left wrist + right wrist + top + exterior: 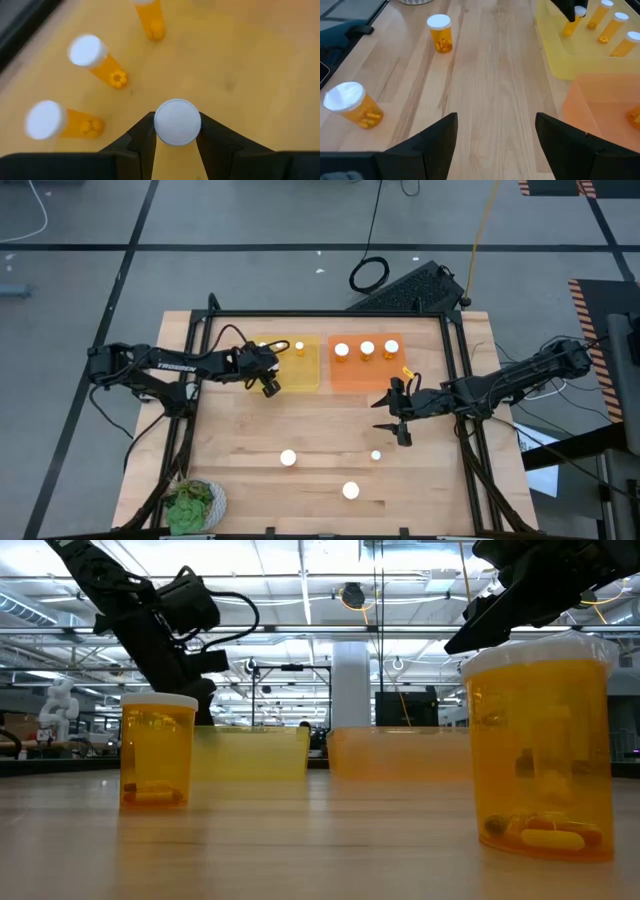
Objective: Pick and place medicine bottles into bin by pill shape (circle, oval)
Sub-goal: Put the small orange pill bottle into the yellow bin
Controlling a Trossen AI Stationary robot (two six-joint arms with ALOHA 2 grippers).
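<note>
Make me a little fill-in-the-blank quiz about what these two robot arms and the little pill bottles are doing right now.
1. The left hand is shut on a bottle above the ____ bin.
2. The right hand is ____ and holds nothing.
3. In the high view, the orange bin holds ____ upright bottles.
4. ____ bottles stand on the bare table outside the bins.

Missing words: yellow; open; three; three
</note>
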